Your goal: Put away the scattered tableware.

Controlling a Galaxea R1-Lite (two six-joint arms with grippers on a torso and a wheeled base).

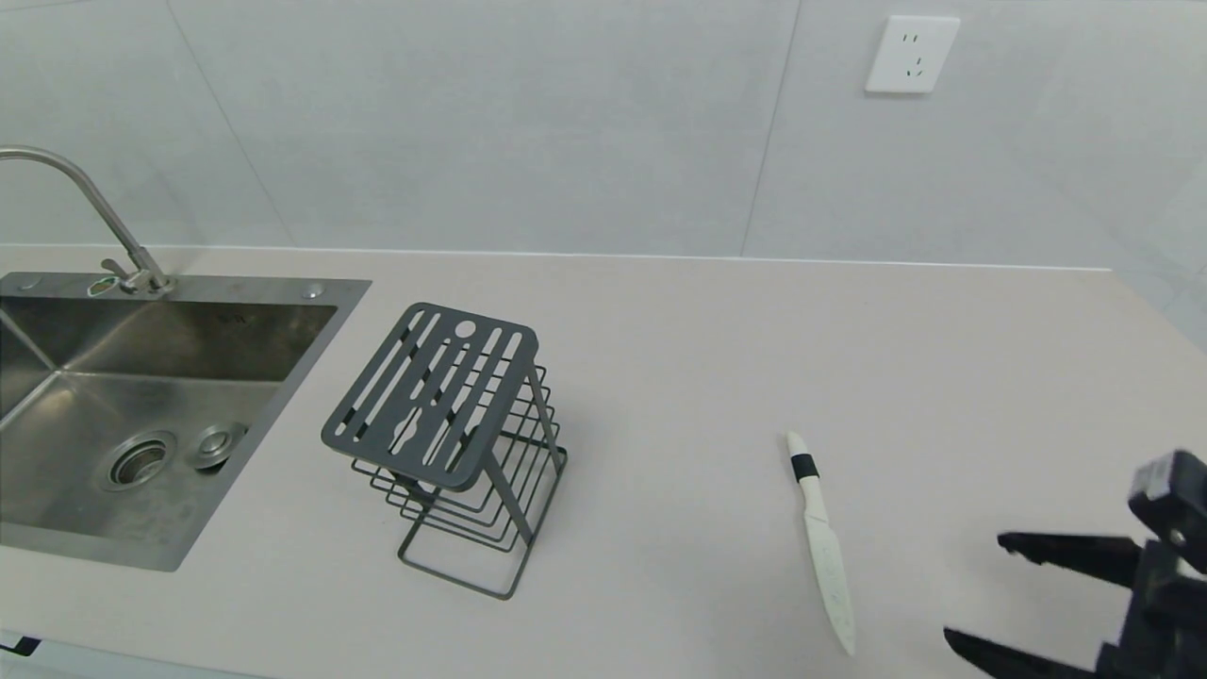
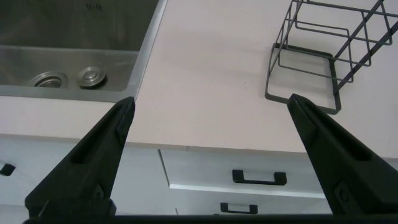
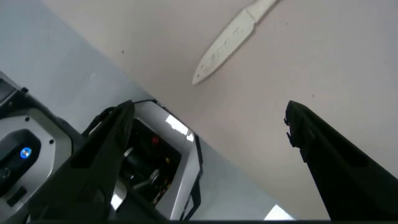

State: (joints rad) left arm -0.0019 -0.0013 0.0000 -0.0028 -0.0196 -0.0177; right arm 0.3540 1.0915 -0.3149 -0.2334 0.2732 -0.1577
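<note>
The white knife [image 1: 820,538] lies flat on the surface [image 1: 717,358], just to the robot's left of the right jaws, which are spread wide and empty near the front edge. Its long axis runs roughly front to back: the black-banded handle points toward the wall and the blade tip toward the front edge, close to the right jaws. The left jaws, also open and empty, hang near the foot of the knife rack [image 1: 443,415], well apart from the knife, so the right arm looks better placed to take it.
</note>
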